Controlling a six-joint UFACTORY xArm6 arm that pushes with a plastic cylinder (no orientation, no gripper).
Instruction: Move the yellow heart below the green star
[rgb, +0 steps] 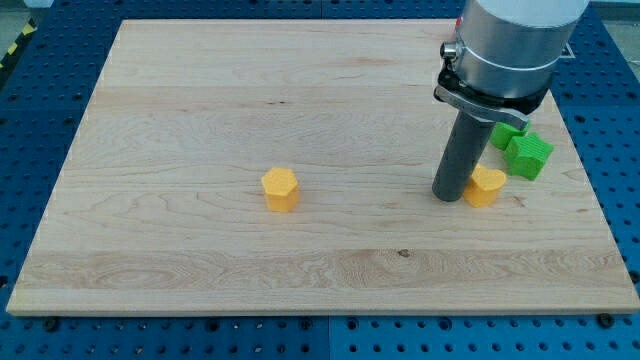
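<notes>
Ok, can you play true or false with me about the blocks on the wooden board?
1. There are two yellow blocks on the board. True: a yellow hexagon-like block and the yellow heart.
2. My tip is beside the yellow heart. True, just on its left in the view.
3. The green star sits at the view's left. False: it is at the view's right, above the heart.
4. A red block lies in the middle. False: only yellow and green blocks show.
5. Another green block is partly hidden behind the rod. True.
</notes>
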